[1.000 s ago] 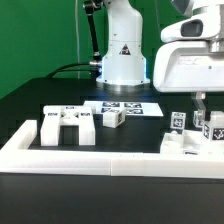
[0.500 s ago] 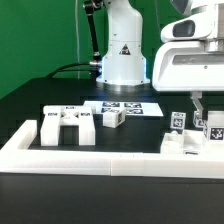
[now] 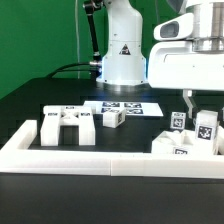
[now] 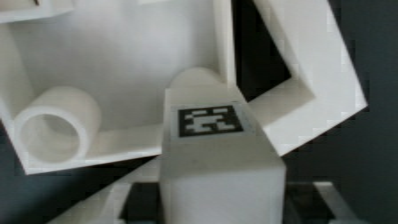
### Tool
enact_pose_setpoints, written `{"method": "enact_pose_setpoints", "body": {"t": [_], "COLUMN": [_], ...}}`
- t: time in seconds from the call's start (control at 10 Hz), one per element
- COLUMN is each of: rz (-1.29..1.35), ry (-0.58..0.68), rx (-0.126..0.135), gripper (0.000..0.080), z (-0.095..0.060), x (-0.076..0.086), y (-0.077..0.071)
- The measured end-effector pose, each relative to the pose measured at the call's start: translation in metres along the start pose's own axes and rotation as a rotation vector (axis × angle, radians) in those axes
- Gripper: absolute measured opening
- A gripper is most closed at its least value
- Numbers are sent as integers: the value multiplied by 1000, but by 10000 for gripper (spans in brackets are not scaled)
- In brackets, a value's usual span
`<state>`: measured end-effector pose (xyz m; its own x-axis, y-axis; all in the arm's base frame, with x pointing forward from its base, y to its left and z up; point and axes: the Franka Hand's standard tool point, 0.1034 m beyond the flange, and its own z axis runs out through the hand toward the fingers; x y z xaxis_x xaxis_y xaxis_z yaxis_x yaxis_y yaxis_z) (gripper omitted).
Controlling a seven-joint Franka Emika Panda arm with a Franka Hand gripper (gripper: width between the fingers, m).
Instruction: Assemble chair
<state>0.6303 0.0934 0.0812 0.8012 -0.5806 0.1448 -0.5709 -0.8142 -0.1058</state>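
The fingers (image 3: 186, 101) of the gripper (image 3: 200, 112) stand about half open. In the wrist view a tagged post (image 4: 215, 150) runs straight down the middle of the picture, so the jaws are judged to be closed on that post (image 3: 205, 126); the pads themselves are hidden. Beside the post lies a frame piece (image 4: 71, 70) with a round socket, touching or just beside it; whether the two are already joined cannot be told. In the exterior view this group sits at the right, just behind the border wall (image 3: 80, 158), with a second post (image 3: 178, 122) upright next to the held one and the frame piece (image 3: 176, 147) below them. The chair parts are rigid, smooth, matte plastic, judged light and not fragile. Flat faces suit a two-finger pinch. Take hold across two parallel faces near mid-length, because a smooth part gripped at its end is likely to swivel or slip. Count in view: two upright posts, one frame piece, one bracket piece (image 3: 68, 126) at the exterior view's left, and one small block (image 3: 112, 118) near the centre. There is also one marker board (image 3: 128, 106), flat on the table (image 3: 30, 110), well apart from the gripper.
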Motion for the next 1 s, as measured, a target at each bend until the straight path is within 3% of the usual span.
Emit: {"method": "enact_pose_setpoints", "body": {"t": [0.2,0.3,0.4,0.6,0.8,1.0], "rz": [104,115,107,79,22,-50], "ry": [10,11,10,8,6,7], "rx": [-17,-17,-16,-7,2,5], "gripper": [294,371,371,621,645,648], "z": [0,0,0,-8,-25,-44], "x": [5,5,4,-4,-7,-5], "y": [8,8,6,1,9,31]}}
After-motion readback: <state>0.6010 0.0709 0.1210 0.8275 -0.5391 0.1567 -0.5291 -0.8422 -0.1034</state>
